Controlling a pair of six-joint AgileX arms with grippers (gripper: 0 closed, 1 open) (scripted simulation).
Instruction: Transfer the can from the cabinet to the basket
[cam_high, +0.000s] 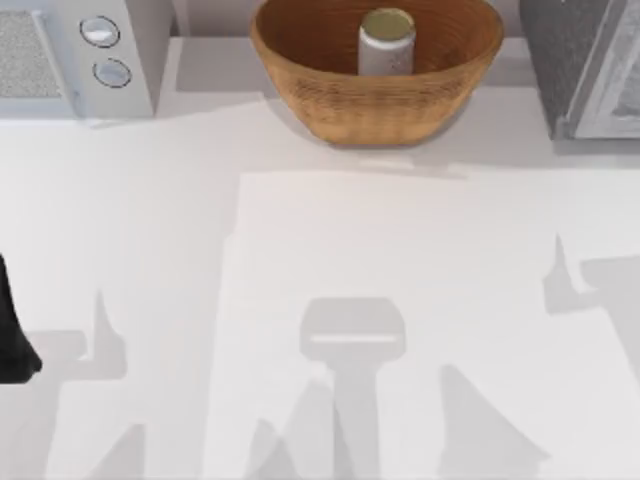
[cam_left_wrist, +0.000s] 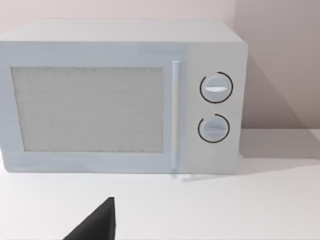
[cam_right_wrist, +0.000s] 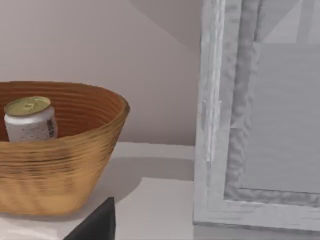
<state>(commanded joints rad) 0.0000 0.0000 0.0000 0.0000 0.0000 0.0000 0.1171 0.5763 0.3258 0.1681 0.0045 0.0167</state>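
Observation:
The can stands upright inside the wicker basket at the back middle of the table, its gold top showing above the rim. The right wrist view has the can behind the basket wall, with the cabinet beside it. The grey speckled cabinet sits at the back right with its door panel shut. A dark part of my left arm lies at the table's left edge, far from the basket. A dark tip of my left gripper and of my right gripper edges into each wrist view.
A white microwave with two round knobs stands at the back left, and the left wrist view faces its closed door. The wide white tabletop in front carries only arm shadows.

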